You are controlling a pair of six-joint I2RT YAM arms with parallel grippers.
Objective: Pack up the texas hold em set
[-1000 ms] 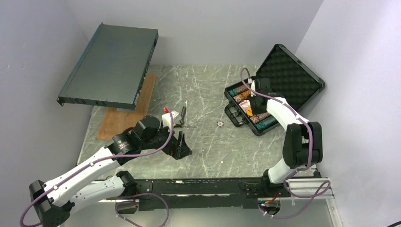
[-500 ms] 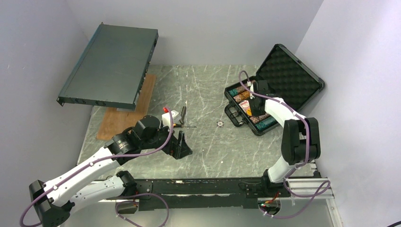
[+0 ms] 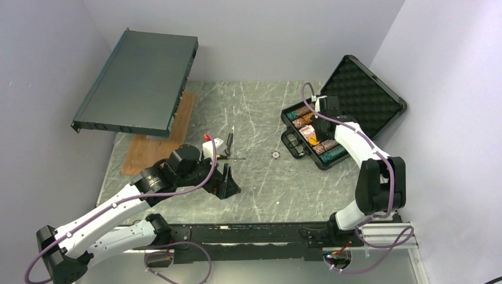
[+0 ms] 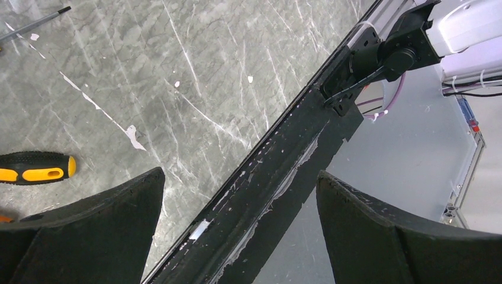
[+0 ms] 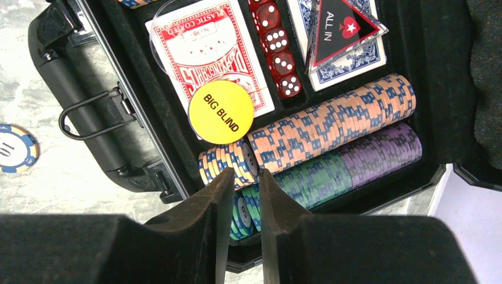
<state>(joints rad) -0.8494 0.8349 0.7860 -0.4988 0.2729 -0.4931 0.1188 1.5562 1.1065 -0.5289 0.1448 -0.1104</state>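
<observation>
Right gripper (image 5: 245, 174): jaws a narrow slit apart, nothing visible between them, tips just above the near end of the orange chips (image 5: 331, 124)
Left gripper (image 4: 237, 236): spread wide, empty, hovering over the table (image 4: 207, 71) near its front edge, well apart from the case
Case (image 3: 364, 97): open at the table's far right, lid tilted back, tray holding chip rows, red deck (image 5: 207, 53) and dice (image 5: 278, 47)
Step, as judged: seating the few orange chips leaning away from their row
Doing it well: descend straight, nudge the leaning chips flush, keep clear of the BIG BLIND button (image 5: 221, 112) lying loose just above
Left to pack: one loose chip (image 5: 15, 155) on the table beside the case front
</observation>
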